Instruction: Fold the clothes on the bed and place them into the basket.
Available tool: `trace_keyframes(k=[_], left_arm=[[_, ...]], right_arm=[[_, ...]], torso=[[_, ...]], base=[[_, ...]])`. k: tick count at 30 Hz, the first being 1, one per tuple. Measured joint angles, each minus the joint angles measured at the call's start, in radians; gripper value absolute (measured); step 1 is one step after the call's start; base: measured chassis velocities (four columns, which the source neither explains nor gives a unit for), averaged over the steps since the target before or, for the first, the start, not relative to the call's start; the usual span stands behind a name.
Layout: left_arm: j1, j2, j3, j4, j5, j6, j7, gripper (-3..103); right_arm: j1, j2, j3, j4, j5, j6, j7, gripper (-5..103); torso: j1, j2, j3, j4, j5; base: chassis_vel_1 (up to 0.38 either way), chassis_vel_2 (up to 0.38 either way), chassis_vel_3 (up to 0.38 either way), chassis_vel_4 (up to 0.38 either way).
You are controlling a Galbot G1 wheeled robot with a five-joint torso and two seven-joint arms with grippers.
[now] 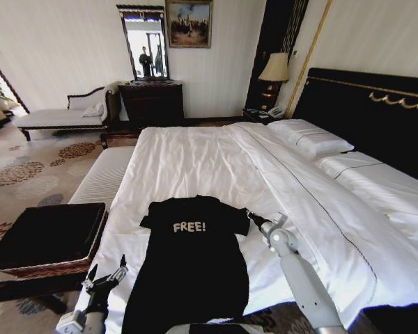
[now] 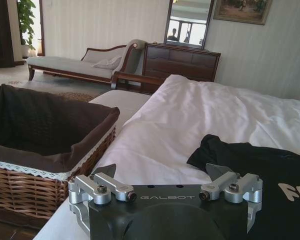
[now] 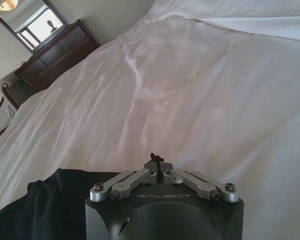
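Basket [image 1: 49,233] stands at the bed's [image 1: 209,153] left edge. Left tool [image 1: 104,278], released, hovers just left of the shirt's [image 1: 191,264] hem. Shirt lies flat, lettering up, at the bed's foot. Right tool [image 1: 251,217], apparently clenched, sits at the shirt's right sleeve.

The T-shirt [image 1: 193,257] lay flat on the bed [image 1: 209,160], between the two grippers. The right gripper [image 1: 253,218] sat at its right sleeve, over the duvet. The left gripper [image 1: 106,277] hung beside the shirt's left edge, with the basket [image 1: 45,240] farther to its left, off the bed
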Motion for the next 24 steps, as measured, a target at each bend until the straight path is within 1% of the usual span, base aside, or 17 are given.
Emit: trace_keyframes(k=[5, 13, 24], left_arm=[[0.006, -0.002, -0.017, 0.001, -0.016, -0.002, 0.001, 100], [0.001, -0.004, -0.009, 0.003, -0.017, -0.002, 0.001, 100], [-0.002, -0.002, -0.003, 0.009, -0.017, 0.001, -0.001, 100]], right_arm=[[-0.028, 0.014, 0.021, 0.024, -0.016, 0.016, 0.012, 1], [-0.06, 0.032, 0.038, 0.06, -0.049, 0.034, 0.022, 1], [-0.079, 0.055, 0.049, 0.063, -0.087, 0.058, 0.03, 1]], torso=[[0.0, 0.0, 0.0, 0.0, 0.0], [0.0, 0.0, 0.0, 0.0, -0.0001], [0.0, 0.0, 0.0, 0.0, 0.0]], base=[[0.0, 0.0, 0.0, 0.0], [0.0, 0.0, 0.0, 0.0], [0.0, 0.0, 0.0, 0.0]])
